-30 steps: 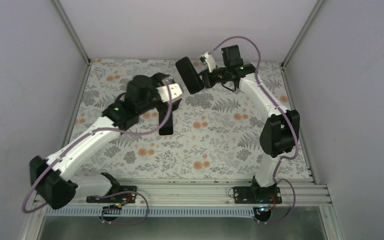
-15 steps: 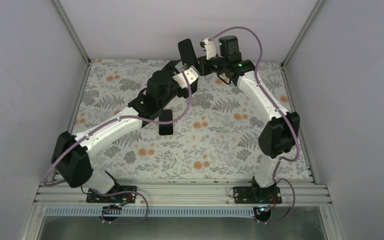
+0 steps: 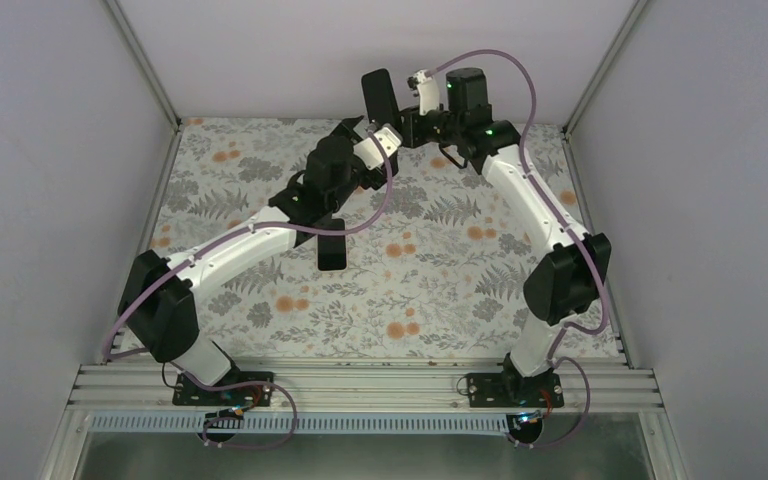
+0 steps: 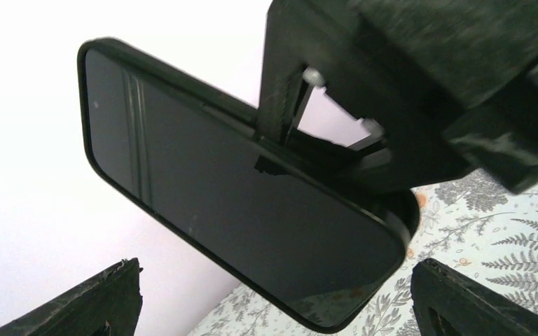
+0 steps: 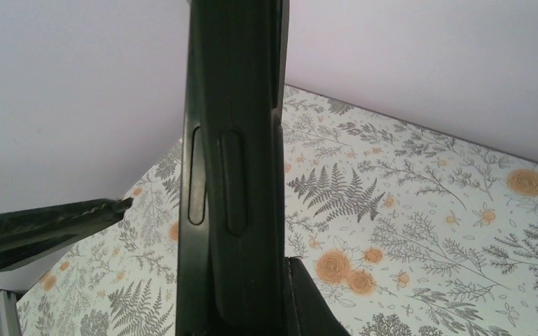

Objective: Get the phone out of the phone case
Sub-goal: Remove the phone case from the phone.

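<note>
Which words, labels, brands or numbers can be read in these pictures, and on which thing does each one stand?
None can be read.
phone: the screen is dark and blank.
case: its side shows only two button bumps, no print.
table: leaf and flower pattern, no words.
left arm and right arm: no label that can be read.
</note>
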Controlling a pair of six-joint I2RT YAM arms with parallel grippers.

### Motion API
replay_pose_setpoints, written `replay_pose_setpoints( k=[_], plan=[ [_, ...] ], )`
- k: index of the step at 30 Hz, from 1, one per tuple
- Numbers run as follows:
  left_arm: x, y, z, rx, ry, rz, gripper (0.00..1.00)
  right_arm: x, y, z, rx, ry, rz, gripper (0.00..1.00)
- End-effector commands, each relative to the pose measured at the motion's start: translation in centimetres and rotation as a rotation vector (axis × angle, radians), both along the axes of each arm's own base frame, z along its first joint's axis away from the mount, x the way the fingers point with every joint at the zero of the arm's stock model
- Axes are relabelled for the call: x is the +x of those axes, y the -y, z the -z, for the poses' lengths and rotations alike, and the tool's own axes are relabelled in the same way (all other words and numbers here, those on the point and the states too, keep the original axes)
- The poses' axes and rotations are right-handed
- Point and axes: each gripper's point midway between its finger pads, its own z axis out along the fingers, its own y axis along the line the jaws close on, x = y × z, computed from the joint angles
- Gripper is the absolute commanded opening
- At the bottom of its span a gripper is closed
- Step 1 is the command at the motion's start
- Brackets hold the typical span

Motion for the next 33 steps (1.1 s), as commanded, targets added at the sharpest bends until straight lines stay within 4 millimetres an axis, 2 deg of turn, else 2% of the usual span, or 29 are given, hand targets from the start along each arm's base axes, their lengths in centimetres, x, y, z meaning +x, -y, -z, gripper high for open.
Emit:
replay_pose_setpoints(
  k=[1,6,13,18,24,26,30,31,33],
  plan=[
    [0.7,-1.1,-2.5,-0.069,0.038,-0.068,0.93,-1.2,-0.3,-4.2,0.067,0.106,-0.024,0.03],
    [1.2,-1.4,-2.9,-0.083,0.041,-0.106,0.93,-1.5,-0.8,-3.8,0.060,0.104,-0.038,0.03],
    [0.7,-0.6,-3.6,-0.123,0.004,-0.056,0.93,-1.3,-1.0,-3.1,0.049,0.093,-0.041,0.03],
    [0.4,0.2,-3.3,-0.142,-0.037,-0.017,0.94,-1.4,-1.5,-2.9,0.046,0.091,-0.053,0.03],
    [1.8,-0.4,-2.3,-0.131,-0.033,-0.092,0.92,-1.8,-1.8,-3.1,0.047,0.091,-0.064,0.03],
    [2.3,-0.9,-2.2,-0.124,-0.019,-0.138,0.89,-1.9,-1.8,-3.1,0.045,0.092,-0.064,0.03],
    [3.4,-3.4,-2.5,-0.109,0.049,-0.296,0.86,-2.0,-1.6,-3.2,0.040,0.094,-0.056,0.03],
    [3.3,-4.4,-2.5,-0.093,0.083,-0.338,0.85,-2.0,-1.5,-3.2,0.040,0.094,-0.055,0.03],
    [3.0,-6.9,-3.9,-0.085,0.191,-0.440,0.81,-2.1,-1.3,-3.3,0.043,0.093,-0.054,0.03]
  ],
)
